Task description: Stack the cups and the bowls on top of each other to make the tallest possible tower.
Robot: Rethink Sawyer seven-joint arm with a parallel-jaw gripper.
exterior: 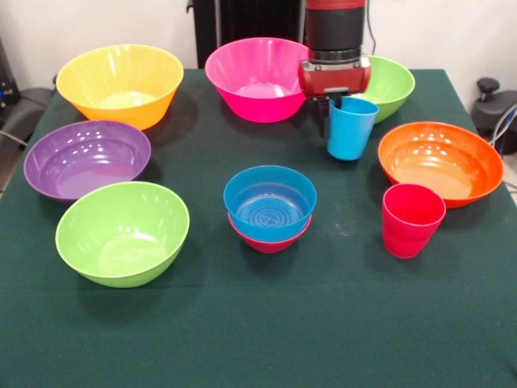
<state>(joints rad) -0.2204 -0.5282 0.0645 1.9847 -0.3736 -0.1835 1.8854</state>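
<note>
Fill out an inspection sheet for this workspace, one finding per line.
Surface: green cloth table, flat.
Job's things: blue cup held at its rim, upright, apparently just above the cloth; red cup standing alone; small blue bowl nested in a small red bowl; yellow bowl, pink bowl, purple bowl, orange bowl and two green bowls set apart, upright.
Clutter: nothing seen.
Grippers: gripper shut on the blue cup's rim.
Cables: thin cables at the right edge, off the table.
Surroundings: pale wall, dark equipment beside the table.
</note>
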